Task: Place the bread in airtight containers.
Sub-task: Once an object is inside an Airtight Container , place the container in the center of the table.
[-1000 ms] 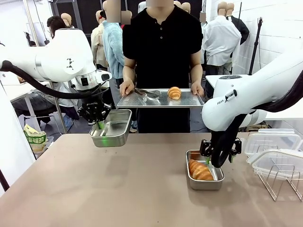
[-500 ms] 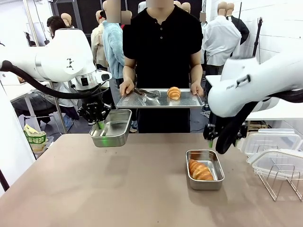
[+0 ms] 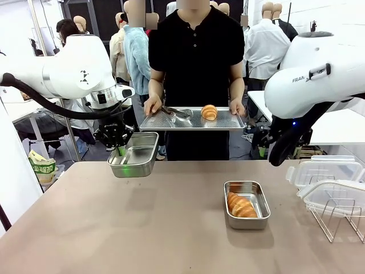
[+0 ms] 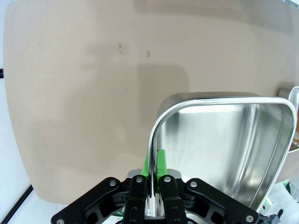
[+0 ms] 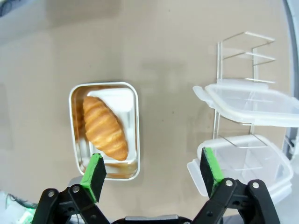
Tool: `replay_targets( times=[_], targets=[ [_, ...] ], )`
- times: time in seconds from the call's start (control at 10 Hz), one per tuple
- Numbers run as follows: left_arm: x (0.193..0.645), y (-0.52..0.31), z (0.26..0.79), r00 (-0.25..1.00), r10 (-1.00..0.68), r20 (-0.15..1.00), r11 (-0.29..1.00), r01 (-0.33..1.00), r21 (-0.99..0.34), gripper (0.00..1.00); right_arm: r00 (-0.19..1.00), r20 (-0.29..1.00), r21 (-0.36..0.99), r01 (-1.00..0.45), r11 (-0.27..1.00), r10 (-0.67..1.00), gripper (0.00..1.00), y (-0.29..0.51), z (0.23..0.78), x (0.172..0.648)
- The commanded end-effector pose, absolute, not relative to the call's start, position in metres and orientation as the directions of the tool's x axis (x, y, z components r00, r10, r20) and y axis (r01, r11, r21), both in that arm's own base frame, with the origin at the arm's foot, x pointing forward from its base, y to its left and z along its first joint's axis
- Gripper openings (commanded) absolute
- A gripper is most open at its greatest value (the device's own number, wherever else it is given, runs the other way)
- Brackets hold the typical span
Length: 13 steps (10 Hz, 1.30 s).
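My left gripper (image 3: pixel 121 152) is shut on the rim of an empty steel container (image 3: pixel 137 155) and holds it in the air above the table's far left. In the left wrist view the green pads (image 4: pixel 161 163) pinch that container's wall (image 4: pixel 224 140). A second container (image 3: pixel 260 201) sits on the table right of centre with a croissant roll (image 3: pixel 241 205) inside. My right gripper (image 3: pixel 272 153) hangs open and empty, well above and right of it. From the right wrist, the roll (image 5: pixel 105 127) lies in its container (image 5: pixel 136 135), with the open gripper (image 5: pixel 152 172) over it.
A person at the far side holds a flat mesh tray (image 3: pixel 228 121) with another roll (image 3: pixel 210 112) and tongs (image 3: pixel 177 112). Two clear lids (image 3: pixel 328 171) rest on a wire rack (image 3: pixel 336 220) at the right edge. A lid (image 5: pixel 252 100) also lies on the rack (image 5: pixel 243 51) in the right wrist view.
My right gripper has risen from just above the container with the roll and swung up to the right. The left arm and its container have not moved.
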State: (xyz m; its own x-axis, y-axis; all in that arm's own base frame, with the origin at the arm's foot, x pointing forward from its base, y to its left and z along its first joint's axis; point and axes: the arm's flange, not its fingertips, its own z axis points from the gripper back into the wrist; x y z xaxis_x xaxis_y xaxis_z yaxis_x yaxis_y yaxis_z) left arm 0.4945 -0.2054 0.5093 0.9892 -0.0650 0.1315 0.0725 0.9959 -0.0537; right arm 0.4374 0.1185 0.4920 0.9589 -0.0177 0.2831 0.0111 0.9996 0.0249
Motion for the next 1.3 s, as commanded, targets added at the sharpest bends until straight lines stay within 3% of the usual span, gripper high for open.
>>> replay_targets(
  times=[0.0, 1.2],
  targets=[
    [0.494, -0.204, 0.513, 0.989, -0.062, 0.137, 0.996, 0.07, -0.056, 0.0, 0.949, 0.316, 0.059, 0.001, 0.998, -0.019, 1.0, 0.111, 0.5, 0.429],
    [0.494, -0.204, 0.513, 0.989, -0.062, 0.137, 0.996, 0.07, -0.056, 0.0, 0.948, 0.316, 0.039, 0.015, 0.999, -0.026, 1.0, 0.116, 0.509, 0.432]
  ],
)
